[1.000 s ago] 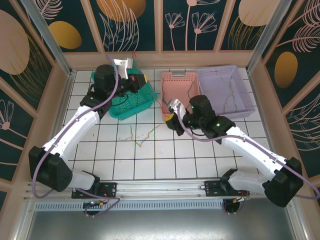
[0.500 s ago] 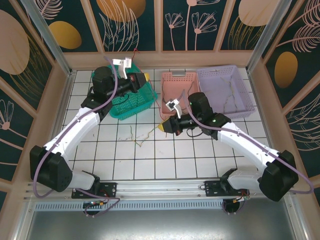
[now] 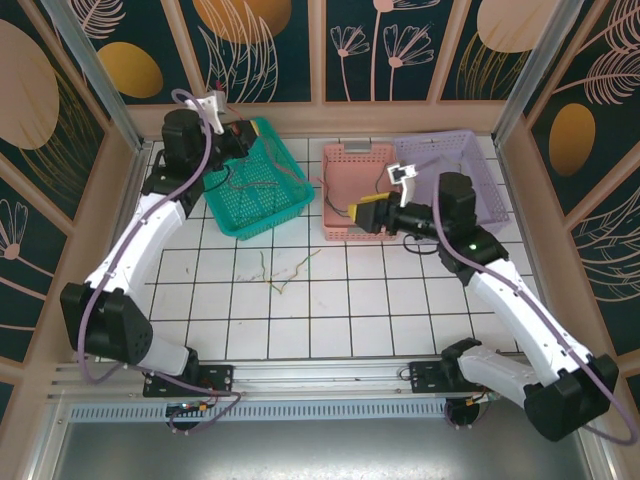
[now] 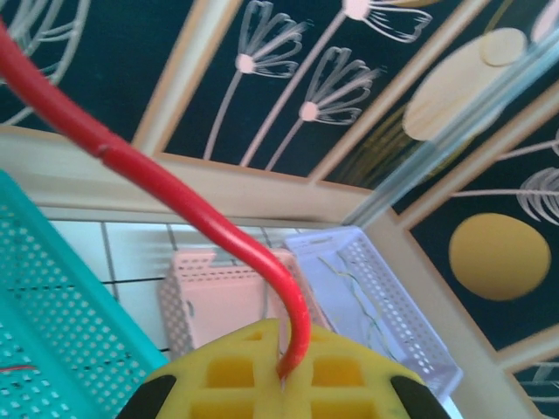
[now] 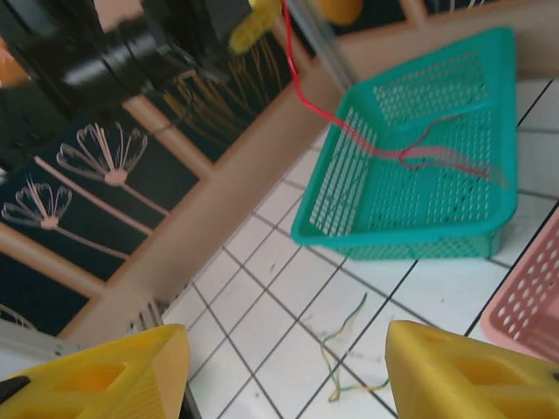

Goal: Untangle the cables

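Right tool: newly sprung open, empty, lifted over pink basket. Left tool: clamped on red cable, hauled to rear corner. 1 cable separated, tail in teal basket.

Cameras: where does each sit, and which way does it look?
Top external: above and behind, looking down at the table; both arms show.
Left wrist: on the left gripper, shut on the red cable, facing the pink basket.
Right wrist: on the open right gripper, facing the teal basket.
Shared: both wrist views show the red cable.
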You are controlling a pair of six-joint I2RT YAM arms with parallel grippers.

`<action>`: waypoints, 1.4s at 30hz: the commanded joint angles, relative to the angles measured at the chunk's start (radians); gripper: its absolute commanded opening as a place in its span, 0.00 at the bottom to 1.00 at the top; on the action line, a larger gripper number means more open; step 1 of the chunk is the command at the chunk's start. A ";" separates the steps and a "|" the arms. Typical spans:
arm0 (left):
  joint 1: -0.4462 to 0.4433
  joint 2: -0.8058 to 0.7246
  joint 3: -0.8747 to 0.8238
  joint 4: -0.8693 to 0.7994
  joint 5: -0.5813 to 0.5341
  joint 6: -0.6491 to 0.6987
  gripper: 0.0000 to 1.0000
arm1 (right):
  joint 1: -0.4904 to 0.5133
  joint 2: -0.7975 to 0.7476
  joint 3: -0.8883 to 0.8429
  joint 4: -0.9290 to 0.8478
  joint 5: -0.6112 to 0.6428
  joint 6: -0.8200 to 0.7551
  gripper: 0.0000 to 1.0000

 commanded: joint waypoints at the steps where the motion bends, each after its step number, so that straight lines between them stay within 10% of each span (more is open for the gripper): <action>1: 0.057 0.073 0.050 -0.017 0.011 0.015 0.00 | -0.020 -0.019 -0.025 0.039 0.007 0.058 0.62; 34: 0.146 0.416 0.069 -0.154 0.242 0.190 0.00 | -0.014 -0.016 -0.074 0.006 0.046 0.111 0.61; 42: 0.146 0.356 0.079 -0.235 0.122 0.080 0.70 | -0.003 -0.008 -0.077 -0.008 0.100 0.109 0.61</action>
